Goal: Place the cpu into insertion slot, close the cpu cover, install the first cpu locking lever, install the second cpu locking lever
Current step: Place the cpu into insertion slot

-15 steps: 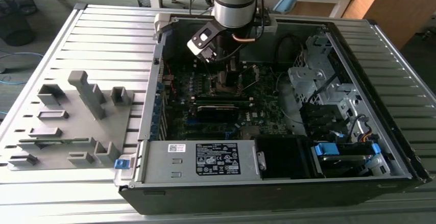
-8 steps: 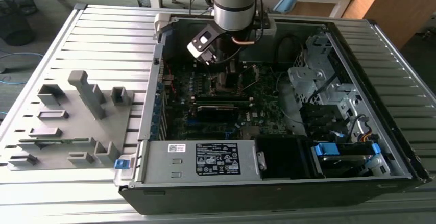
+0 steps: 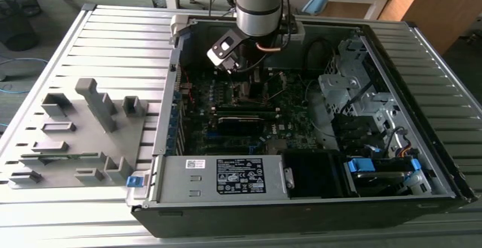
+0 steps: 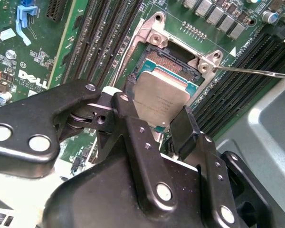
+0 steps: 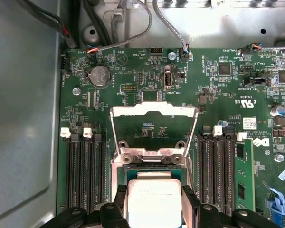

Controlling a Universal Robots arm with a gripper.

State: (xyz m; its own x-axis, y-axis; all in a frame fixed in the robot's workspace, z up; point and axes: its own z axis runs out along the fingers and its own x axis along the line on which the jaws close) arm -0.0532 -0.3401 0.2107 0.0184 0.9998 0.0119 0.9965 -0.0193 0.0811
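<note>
Computer case point(image 3: 301, 218): open, lying on slatted table point(image 3: 113, 44).
Arm point(image 3: 260, 2): reaching down into case.
Gripper point(image 3: 245, 77): low over motherboard point(image 3: 226, 98).
Grey fixture block point(image 3: 75, 140): beside case, at the exterior view's left.

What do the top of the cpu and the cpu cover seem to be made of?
The cpu: its top looks like metal with a dull, matte silver-grey finish and only soft reflections. The cpu cover: probably thin sheet metal, with a bright silvery shine and stamped edges around its window.
</note>
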